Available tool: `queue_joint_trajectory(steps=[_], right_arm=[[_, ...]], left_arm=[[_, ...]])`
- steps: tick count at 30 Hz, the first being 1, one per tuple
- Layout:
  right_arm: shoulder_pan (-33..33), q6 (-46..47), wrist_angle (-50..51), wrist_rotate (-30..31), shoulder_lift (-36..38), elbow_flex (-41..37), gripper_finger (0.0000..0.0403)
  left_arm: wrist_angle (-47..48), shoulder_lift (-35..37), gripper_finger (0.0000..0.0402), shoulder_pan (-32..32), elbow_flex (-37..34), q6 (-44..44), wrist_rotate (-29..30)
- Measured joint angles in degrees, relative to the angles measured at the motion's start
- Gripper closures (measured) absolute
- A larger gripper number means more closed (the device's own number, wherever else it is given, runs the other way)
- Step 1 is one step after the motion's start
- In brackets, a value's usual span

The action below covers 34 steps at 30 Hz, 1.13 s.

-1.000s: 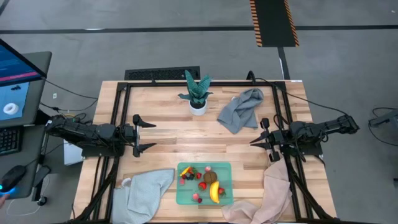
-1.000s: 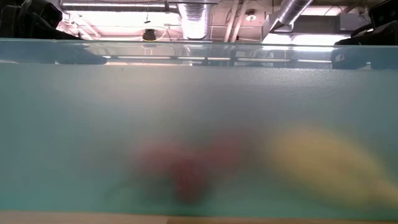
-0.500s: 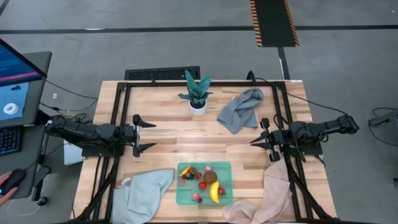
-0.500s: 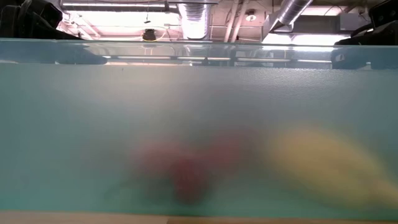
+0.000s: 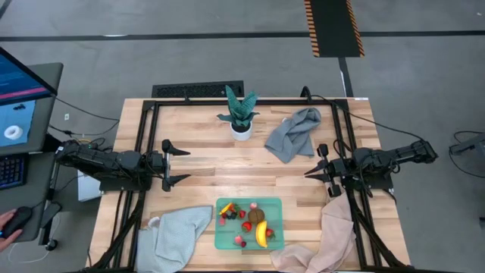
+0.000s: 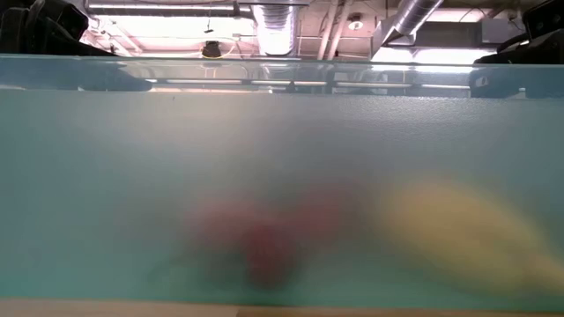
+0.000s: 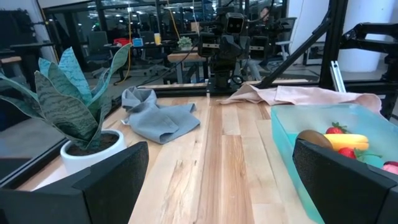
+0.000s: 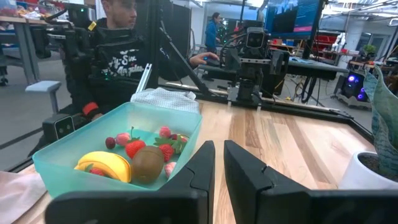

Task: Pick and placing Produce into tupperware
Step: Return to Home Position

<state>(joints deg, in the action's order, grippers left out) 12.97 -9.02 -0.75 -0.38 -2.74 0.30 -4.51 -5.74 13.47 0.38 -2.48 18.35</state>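
The mint-green tupperware [image 5: 224,241] stands on the table near its front edge, between my two arms. The produce lies inside it: a yellow banana [image 5: 261,236], a brown round piece [image 5: 258,215], red strawberries [image 5: 247,226] and small dark and pink pieces. It also shows in the right wrist view [image 8: 68,163] and fills the low view [image 6: 282,158]. My left gripper [image 5: 188,164] is open and empty at the table's left. My right gripper [image 5: 307,173] is nearly shut and empty at the table's right. Both hover level, behind the tupperware.
A green plant in a white pot [image 5: 241,120] stands at the far middle, with a grey cloth [image 5: 294,133] to its right. A pale cloth [image 5: 179,233] lies left of the tupperware and a pink cloth [image 5: 332,235] right of it. A person [image 8: 115,53] sits beyond the table's left side.
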Motion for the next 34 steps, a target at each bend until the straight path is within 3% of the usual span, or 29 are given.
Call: queue_joint_trajectory(steps=[34], right_arm=[[0.0, 0.0, 0.0, 0.0, 0.0, 0.0, 0.0344]], left_arm=[[0.0, 0.0, 0.0015, 0.0, 0.0, 0.0, 0.0]])
